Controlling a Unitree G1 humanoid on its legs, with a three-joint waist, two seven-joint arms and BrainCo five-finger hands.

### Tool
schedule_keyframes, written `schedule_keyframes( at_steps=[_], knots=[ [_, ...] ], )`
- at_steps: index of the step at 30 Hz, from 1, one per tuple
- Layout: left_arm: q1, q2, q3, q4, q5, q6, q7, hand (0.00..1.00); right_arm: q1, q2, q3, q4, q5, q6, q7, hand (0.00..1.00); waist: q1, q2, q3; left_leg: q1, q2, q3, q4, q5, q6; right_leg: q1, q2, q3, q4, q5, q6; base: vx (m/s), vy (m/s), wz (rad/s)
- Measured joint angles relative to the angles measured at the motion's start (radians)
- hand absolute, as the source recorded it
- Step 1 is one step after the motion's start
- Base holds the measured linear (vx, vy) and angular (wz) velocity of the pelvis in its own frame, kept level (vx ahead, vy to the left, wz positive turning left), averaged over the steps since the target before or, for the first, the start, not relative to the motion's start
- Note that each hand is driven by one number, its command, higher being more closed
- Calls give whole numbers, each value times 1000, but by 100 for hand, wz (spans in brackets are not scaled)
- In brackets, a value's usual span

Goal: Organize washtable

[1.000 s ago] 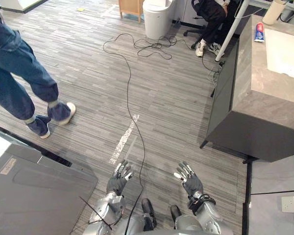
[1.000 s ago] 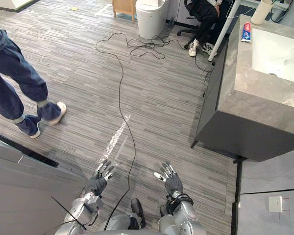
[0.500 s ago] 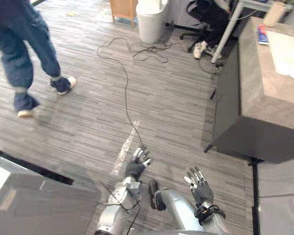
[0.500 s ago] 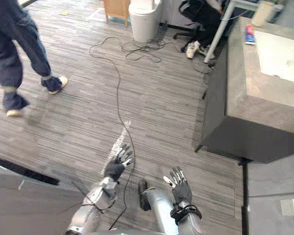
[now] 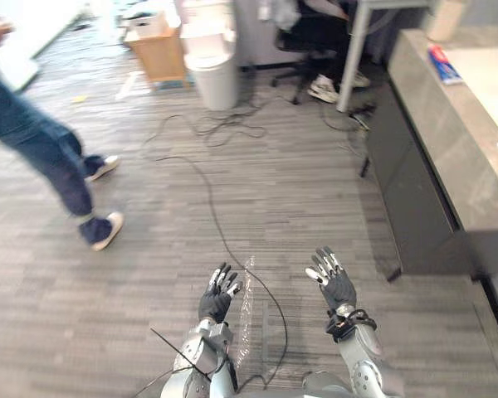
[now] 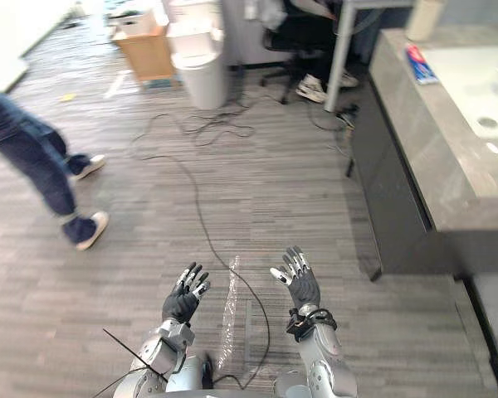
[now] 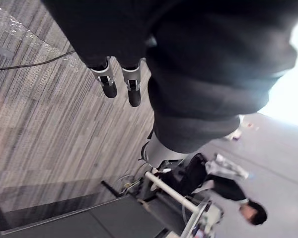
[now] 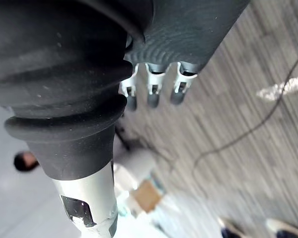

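Left hand [image 6: 185, 300] and right hand [image 6: 301, 283] hung spread, empty; nearing the washtable [image 6: 415, 137] carelessly might knock off its tube [image 6: 420, 64], probably toothpaste.

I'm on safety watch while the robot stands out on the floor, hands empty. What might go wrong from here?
1. A person walks on the robot's left; stepping that way might bump them.
2. The washtable stands to the right; turning in, the open right hand may clip its cabinet corner.
3. A careless sweep might knock the tube off its top.
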Motion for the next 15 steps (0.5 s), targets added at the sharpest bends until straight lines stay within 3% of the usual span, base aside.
schedule_keyframes(
  at_steps=[1, 2, 3, 4, 5, 6, 7, 8, 10, 12, 14, 15],
  knots=[
    [6, 34, 49, 17, 0, -2, 5, 0, -4, 21, 24, 48, -2, 9, 6, 0, -3, -35, -10, 0, 8, 50, 98, -46, 29, -17, -1, 22, 13, 32, 36, 244, 748, -229],
    [10, 52, 72, 16, 1, -12, 7, 0, 19, 25, 45, 59, -6, 10, 21, 0, -6, -60, -19, 10, 34, 120, 188, -119, 49, -22, 12, 25, 20, 90, 47, 205, 594, -220],
    [11, 58, 72, 15, 1, -22, 7, 0, 23, 25, 47, 64, -7, 10, 25, 0, -2, -69, -25, 21, 44, 161, 231, -146, 63, -27, 10, 12, 12, 125, 35, 199, 593, -199],
    [12, 68, 64, 14, 1, -27, 3, 0, 10, 24, 43, 71, -6, 9, 27, 0, -3, -66, -31, 37, 60, 240, 293, -204, 86, -30, -13, 10, -30, 189, 51, 81, 368, -157],
    [9, 72, 61, 15, 1, -27, 1, 0, 4, 24, 41, 71, -6, 9, 27, 0, -6, -66, -37, 46, 60, 277, 299, -218, 97, -36, -29, 13, -52, 223, 56, 97, 514, -170],
    [-4, 77, 47, 15, 2, -27, -2, 0, -2, 24, 35, 71, -7, 9, 34, 0, -12, -64, -50, 60, 46, 341, 282, -228, 114, -65, -58, 10, -84, 302, 51, 19, 348, -119],
    [-36, 91, 20, 15, 2, -28, -2, 0, -4, 22, 30, 70, -7, 9, 41, 0, -22, -63, -56, 68, 22, 379, 253, -222, 139, -97, -80, -3, -96, 379, 39, 1, 319, -97],
    [-49, 96, 10, 15, 3, -28, -2, 0, -3, 21, 29, 70, -7, 9, 41, 0, -30, -55, -57, 71, 8, 394, 236, -219, 148, -114, -87, -13, -94, 414, 33, -24, 287, -62],
    [-68, 100, -38, 15, 7, -27, -3, 0, 12, 14, 33, 70, -1, 14, 44, 0, -32, -22, -49, 142, -38, 448, 153, -194, 188, -164, -91, -37, -48, 563, 9, -15, 270, -59],
    [-61, 104, -53, 15, 12, -25, -4, 0, 34, 17, 43, 69, 2, 15, 53, 0, -33, -2, -44, 210, -64, 475, 97, -187, 206, -192, -91, -102, 19, 624, -24, -25, 194, -47],
    [-58, 108, -50, 16, 33, -25, -4, 0, 55, 23, 55, 67, 2, 21, 69, 0, -38, 9, -37, 246, -70, 511, 69, -196, 228, -235, -65, -160, 124, 587, -28, -44, 129, -28],
    [-45, 117, -41, 16, 42, -26, -3, 0, 68, 27, 54, 66, 2, 29, 71, 0, -38, 5, -39, 263, -73, 531, 49, -197, 229, -247, -29, -165, 156, 532, -1, -50, 48, -40]
  ],
)
